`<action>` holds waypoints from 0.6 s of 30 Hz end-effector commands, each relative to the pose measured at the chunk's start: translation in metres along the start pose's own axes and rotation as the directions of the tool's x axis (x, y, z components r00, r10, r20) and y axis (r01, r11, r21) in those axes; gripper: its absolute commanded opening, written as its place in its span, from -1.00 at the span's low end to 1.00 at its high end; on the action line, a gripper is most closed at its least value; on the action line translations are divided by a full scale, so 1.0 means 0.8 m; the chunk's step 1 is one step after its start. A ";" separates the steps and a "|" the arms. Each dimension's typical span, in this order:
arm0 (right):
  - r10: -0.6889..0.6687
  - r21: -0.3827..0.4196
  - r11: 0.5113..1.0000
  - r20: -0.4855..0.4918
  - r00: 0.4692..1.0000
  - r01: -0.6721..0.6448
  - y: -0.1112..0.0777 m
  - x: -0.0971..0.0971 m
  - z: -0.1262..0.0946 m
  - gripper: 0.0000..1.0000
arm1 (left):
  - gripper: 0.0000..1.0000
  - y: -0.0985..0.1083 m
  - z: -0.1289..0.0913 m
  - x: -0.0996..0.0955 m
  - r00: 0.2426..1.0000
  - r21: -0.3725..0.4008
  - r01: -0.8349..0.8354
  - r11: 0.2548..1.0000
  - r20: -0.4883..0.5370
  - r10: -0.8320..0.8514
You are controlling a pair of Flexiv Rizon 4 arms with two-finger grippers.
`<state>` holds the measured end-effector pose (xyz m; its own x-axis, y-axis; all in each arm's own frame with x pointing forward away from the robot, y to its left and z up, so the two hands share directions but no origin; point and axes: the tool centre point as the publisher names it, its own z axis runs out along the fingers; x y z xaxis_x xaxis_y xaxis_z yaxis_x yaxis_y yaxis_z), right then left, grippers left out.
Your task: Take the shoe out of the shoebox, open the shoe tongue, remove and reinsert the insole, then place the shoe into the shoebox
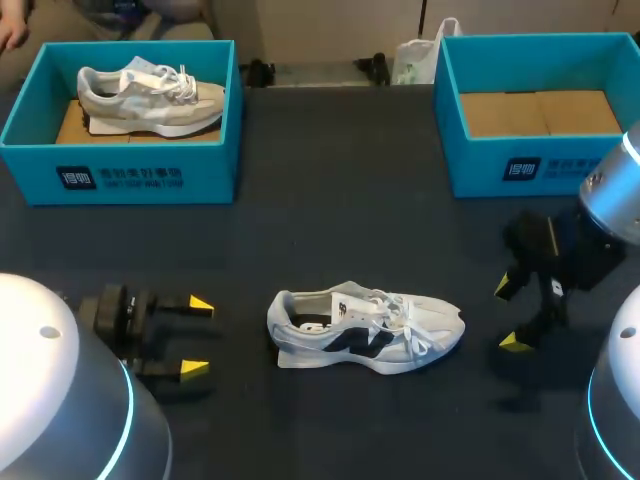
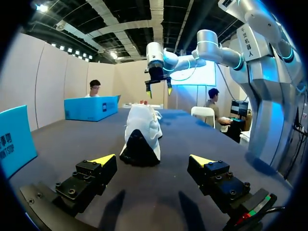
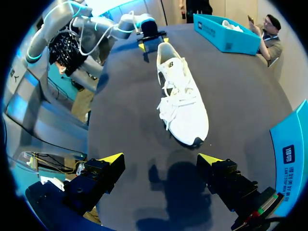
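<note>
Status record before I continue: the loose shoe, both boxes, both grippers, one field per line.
white sneaker: on the table, outside both boxes, heel toward the left gripper, toe toward the right gripper
left gripper: open, empty, apart from the sneaker's heel
right gripper: open, empty, apart from the toe
left shoebox: holds a beige sneaker
right shoebox: no shoe inside, cardboard floor showing
insole: cannot tell
</note>
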<state>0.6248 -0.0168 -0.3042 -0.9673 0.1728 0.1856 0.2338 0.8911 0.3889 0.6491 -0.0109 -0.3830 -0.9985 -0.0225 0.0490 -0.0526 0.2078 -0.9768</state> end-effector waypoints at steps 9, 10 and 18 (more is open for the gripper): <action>0.000 0.000 1.000 0.003 1.000 0.000 -0.001 0.002 0.000 1.00 | 1.00 0.017 0.051 -0.001 0.995 0.045 0.074 0.996 0.062 -0.076; 0.000 0.000 1.000 0.003 1.000 0.000 -0.001 0.002 0.000 1.00 | 1.00 0.016 0.053 -0.003 0.995 0.046 0.070 0.996 0.064 -0.073; 0.000 0.000 1.000 0.003 1.000 0.000 -0.001 0.002 0.000 1.00 | 1.00 0.014 0.069 -0.012 0.992 0.073 0.079 0.994 0.088 -0.085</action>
<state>0.6248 -0.0168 -0.3042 -0.9673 0.1728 0.1856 0.2338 0.8911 0.3889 0.6576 -0.0550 -0.4033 -0.9862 -0.1193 0.1148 -0.1305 0.1336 -0.9824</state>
